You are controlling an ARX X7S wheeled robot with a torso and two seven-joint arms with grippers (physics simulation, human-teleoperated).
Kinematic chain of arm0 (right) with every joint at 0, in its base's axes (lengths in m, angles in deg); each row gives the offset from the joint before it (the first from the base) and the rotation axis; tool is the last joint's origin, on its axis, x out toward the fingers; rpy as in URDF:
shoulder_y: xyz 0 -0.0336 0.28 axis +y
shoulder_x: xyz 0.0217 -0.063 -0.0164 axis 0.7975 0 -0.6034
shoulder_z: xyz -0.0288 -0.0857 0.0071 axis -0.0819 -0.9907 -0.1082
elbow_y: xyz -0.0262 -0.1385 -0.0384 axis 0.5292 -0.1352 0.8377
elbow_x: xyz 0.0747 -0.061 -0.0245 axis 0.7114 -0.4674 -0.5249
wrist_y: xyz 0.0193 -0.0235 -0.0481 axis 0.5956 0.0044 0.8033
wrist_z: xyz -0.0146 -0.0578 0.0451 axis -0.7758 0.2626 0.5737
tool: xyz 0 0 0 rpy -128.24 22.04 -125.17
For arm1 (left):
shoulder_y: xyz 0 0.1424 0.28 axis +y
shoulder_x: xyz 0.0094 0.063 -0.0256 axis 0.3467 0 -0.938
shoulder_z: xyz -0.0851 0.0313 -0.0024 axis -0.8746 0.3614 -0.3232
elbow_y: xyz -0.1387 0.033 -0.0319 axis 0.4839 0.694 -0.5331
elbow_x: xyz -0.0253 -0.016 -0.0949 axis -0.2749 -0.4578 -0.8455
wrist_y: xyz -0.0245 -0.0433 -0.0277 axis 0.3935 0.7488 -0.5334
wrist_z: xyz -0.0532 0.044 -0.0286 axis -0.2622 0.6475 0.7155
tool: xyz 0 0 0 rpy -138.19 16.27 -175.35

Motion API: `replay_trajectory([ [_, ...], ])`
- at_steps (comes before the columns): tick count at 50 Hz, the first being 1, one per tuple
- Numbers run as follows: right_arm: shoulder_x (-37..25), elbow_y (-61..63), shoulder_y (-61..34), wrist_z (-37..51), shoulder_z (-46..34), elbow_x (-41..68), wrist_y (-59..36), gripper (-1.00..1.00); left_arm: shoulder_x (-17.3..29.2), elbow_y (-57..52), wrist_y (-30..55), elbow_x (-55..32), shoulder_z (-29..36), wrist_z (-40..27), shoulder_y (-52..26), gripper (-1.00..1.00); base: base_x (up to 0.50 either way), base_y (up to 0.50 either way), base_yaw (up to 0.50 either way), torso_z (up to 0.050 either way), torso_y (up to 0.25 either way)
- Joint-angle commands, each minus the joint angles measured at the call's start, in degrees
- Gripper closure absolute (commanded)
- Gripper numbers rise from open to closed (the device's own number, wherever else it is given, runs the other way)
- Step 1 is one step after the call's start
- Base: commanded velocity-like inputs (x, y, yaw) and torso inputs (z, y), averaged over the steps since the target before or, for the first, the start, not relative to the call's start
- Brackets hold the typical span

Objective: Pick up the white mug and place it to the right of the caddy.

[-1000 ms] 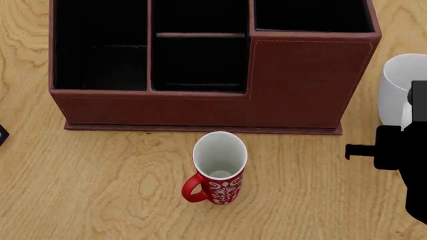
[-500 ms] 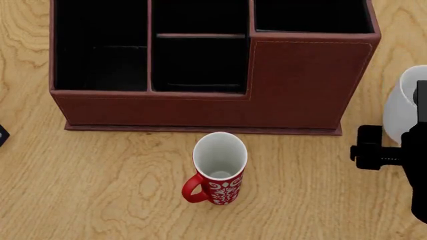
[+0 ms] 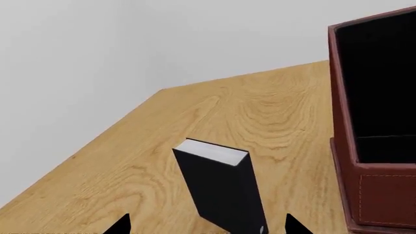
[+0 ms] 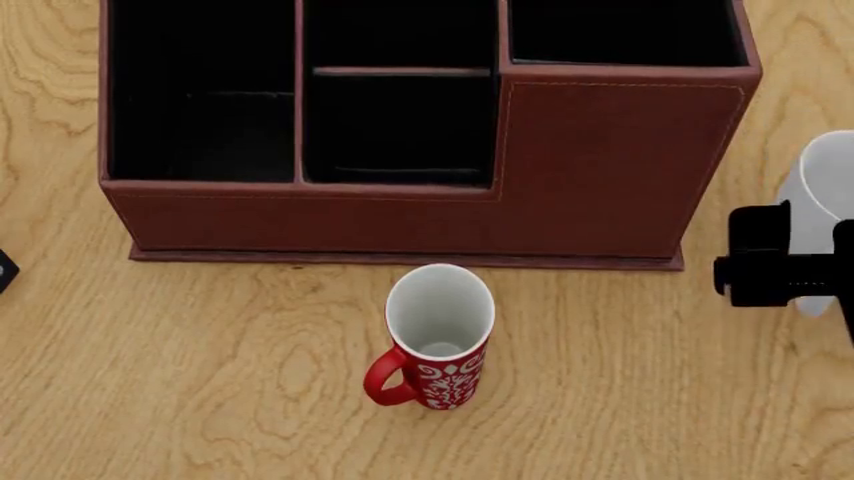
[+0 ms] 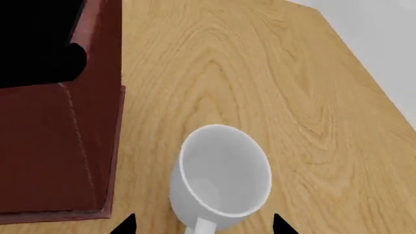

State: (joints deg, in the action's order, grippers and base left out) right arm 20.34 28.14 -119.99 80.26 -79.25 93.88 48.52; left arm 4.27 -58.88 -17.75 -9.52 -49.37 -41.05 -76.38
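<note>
The white mug (image 5: 221,178) stands on the wood tabletop just right of the caddy (image 5: 58,146), its handle pointing toward my right gripper (image 5: 202,225). That gripper is open, its two dark fingertips set wide on either side of the handle and touching nothing. In the head view the white mug (image 4: 825,190) shows at the right edge, partly covered by the right gripper (image 4: 787,270), beside the reddish-brown caddy (image 4: 614,170). My left gripper (image 3: 208,226) is open, with a small black box between its tips.
A slim red mug with white pattern (image 4: 438,335) stands in front of the caddy. The small black book-like box (image 3: 221,190) stands upright to the caddy's left, close to the left gripper. The table edge (image 5: 364,58) runs past the white mug.
My right gripper has moved away from me over the table and now overlaps the white mug. The mug's outline has shifted slightly right and nearer. The caddy and red mug are unmoved.
</note>
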Motion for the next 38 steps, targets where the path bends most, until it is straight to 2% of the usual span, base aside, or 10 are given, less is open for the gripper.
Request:
replay_trajectory([
  [1,-3.7,11.8,-5.4,5.7,1.9,1.7,-5.0,-1.00,-0.2,-0.1,-0.7,-0.6,-0.7,0.1,0.6,-1.00,0.00,0.00,0.00,0.000,0.000],
  [23,-5.8,29.4,-17.8,18.5,6.5,11.5,-16.9,-1.00,-0.5,-0.1,-1.4,-1.8,-1.3,0.4,0.4,-1.00,0.00,0.00,0.00,0.000,0.000],
  [38,-7.5,41.9,-25.2,32.3,9.1,26.7,-20.1,-1.00,-0.8,-0.9,-1.7,-1.9,-0.9,-0.1,-0.1,-1.00,0.00,0.00,0.00,0.000,-0.001],
])
